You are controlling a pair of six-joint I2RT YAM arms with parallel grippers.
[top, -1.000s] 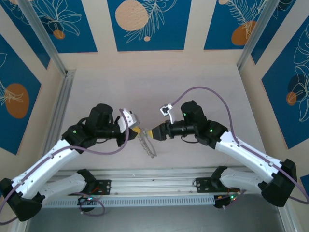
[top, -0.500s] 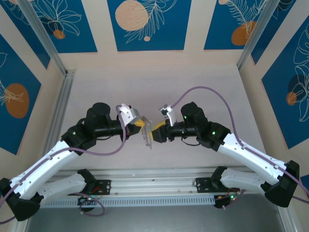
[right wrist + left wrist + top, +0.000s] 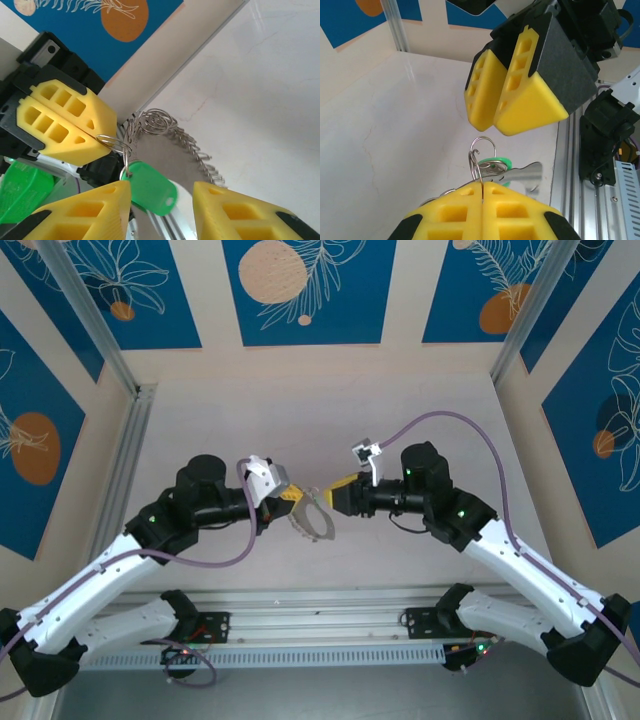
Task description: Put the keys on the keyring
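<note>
step: lining up key | left hand: pinched shut on keyring | right hand: apart, just short of key beside left tips | next: pinch key, feed onto ring, easy does it

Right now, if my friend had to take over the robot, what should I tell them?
Left fingers: shut on a small wire ring at the top of the keyring, holding it up above the table.
Right fingers: apart, gripping nothing, just short of the green key.
Things: the keyring hangs below the left fingers, and the green key dangles from the small wire ring beside them.
Done: the keyring is held up, with the key right at it.
Left: I can't tell if the key is fully threaded on. Check that, finish if needed, then let go.
</note>
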